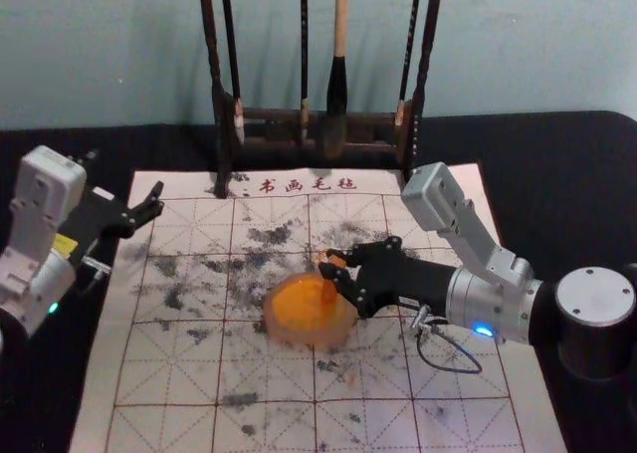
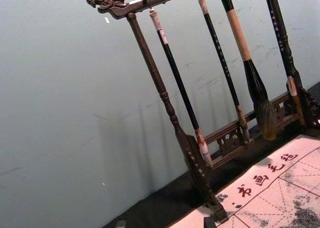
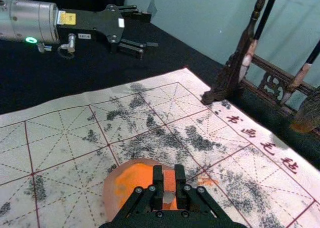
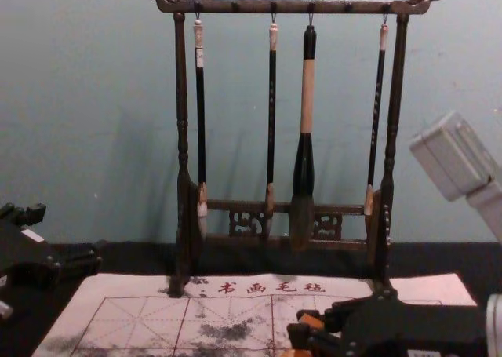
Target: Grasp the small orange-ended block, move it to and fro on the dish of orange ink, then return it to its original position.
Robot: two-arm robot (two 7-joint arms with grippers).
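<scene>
Over the right part of the orange ink dish point(image 1: 295, 314), my right gripper point(image 1: 333, 271) is shut on the small orange-ended block point(image 1: 328, 292), which points down at the ink; whether it touches is hard to tell. The right wrist view has the block point(image 3: 169, 180) pinched between the fingertips of the right gripper point(image 3: 169, 185), with the dish point(image 3: 111, 188) behind and below. The chest view shows the block's orange top point(image 4: 311, 321). My left gripper point(image 1: 154, 202) is idle and open beside the mat's far left corner; its tips edge into the left wrist view point(image 2: 165, 223).
A white calligraphy mat point(image 1: 269, 378) with red grid lines and dark ink smudges lies under the dish on a black table cover point(image 1: 60, 154). Behind it stands a dark wooden brush rack point(image 4: 182, 137) with several hanging brushes, in front of a wall point(image 4: 94, 98).
</scene>
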